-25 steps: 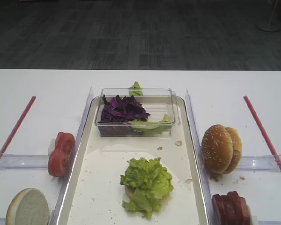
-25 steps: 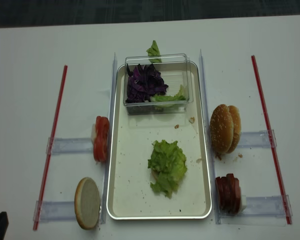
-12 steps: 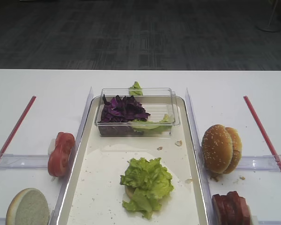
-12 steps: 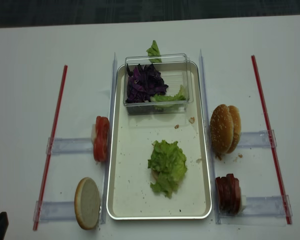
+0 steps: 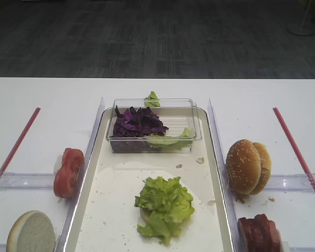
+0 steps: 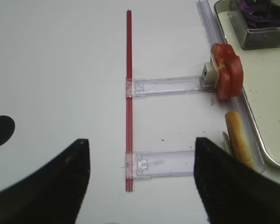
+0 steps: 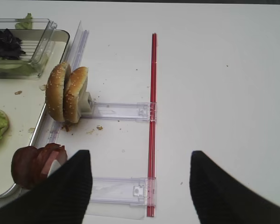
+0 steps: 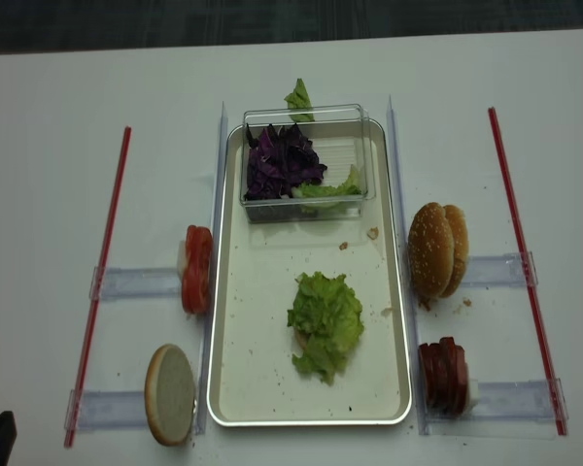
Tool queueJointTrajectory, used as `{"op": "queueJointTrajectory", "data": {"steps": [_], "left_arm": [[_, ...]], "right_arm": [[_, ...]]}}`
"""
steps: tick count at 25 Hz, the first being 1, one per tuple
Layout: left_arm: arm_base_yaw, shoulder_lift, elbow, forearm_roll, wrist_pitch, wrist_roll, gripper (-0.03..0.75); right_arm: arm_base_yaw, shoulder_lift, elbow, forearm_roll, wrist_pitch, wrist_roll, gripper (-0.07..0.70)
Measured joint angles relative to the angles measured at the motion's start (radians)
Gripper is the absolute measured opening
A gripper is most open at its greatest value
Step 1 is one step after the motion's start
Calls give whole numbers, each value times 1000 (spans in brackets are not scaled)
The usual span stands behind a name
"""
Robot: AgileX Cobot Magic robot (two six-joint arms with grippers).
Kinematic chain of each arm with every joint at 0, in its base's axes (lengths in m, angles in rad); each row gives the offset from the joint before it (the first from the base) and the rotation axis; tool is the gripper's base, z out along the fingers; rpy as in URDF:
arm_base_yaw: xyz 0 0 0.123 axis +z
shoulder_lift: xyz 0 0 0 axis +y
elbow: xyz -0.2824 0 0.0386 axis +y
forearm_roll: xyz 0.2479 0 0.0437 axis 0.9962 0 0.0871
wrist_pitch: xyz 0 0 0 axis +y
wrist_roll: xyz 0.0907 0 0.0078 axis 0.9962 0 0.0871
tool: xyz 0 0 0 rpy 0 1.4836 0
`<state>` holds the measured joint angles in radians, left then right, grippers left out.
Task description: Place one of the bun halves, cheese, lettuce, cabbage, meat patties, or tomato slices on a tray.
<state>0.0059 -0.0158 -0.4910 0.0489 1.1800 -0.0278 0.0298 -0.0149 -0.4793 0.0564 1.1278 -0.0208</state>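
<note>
Lettuce (image 5: 164, 207) lies on the pale tray (image 5: 115, 210), over a bun piece that barely shows. Purple cabbage (image 5: 137, 122) fills a clear tub at the tray's far end. Tomato slices (image 5: 68, 171) and a flat bun half (image 5: 31, 232) stand left of the tray. Sesame bun halves (image 5: 248, 166) and meat patties (image 5: 260, 233) stand to its right. In the right wrist view my right gripper (image 7: 139, 161) hangs open over bare table, right of the patties (image 7: 35, 163). In the left wrist view my left gripper (image 6: 141, 142) is open and empty, left of the tomato slices (image 6: 227, 71).
Red strips (image 8: 102, 282) (image 8: 525, 272) run along both outer sides of the table. Clear plastic rails (image 7: 121, 111) (image 6: 168, 85) hold the food rows. A loose lettuce leaf (image 5: 152, 98) lies behind the tub (image 5: 189, 123). Crumbs dot the tray floor.
</note>
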Motion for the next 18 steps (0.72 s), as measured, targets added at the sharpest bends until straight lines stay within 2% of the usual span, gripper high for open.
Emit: {"op": "queueJointTrajectory", "data": {"steps": [18], "left_arm": [[0, 0, 0, 0, 0, 0, 439]], "right_arm": [[0, 0, 0, 0, 0, 0, 481]]}}
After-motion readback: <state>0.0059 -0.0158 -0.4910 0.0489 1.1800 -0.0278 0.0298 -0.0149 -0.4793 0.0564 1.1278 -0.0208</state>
